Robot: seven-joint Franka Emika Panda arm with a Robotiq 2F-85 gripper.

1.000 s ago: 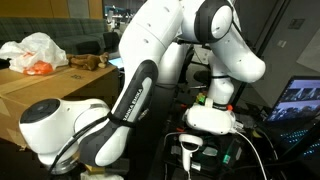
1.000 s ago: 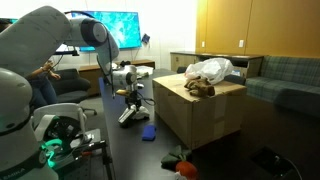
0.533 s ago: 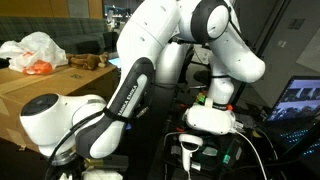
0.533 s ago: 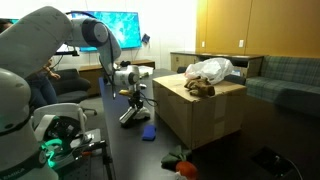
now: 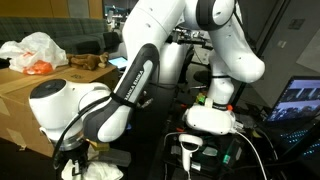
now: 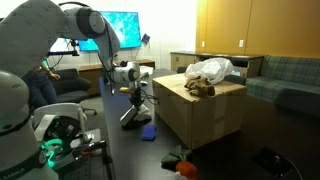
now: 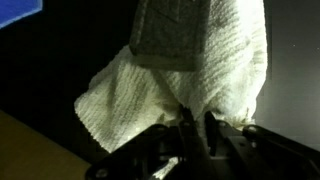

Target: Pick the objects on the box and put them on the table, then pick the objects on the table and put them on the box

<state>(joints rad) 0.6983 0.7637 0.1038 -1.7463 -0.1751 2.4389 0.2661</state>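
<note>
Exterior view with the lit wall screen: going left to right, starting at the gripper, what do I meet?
gripper, pinching the large white cloth → blue flat pad → cardboard carton → sofa. The things on top of the carton overlap each other, so they are left out.

- The cloth [image 7: 205,85], large, white and waffle-textured, is bunched, one fold pinched between my fingers [image 7: 186,128].
- The box [image 6: 205,115], a big brown carton, stands on the black table [image 6: 115,150].
- The bag [image 6: 212,69], crumpled white and orange, lies on the box.
- The lump [image 6: 201,89], brown, sits just beside it.
- The pad [image 6: 148,131], blue, lies flat on the table near the box.
- The toy [image 6: 180,160], red and green, lies by the box's corner.
</note>
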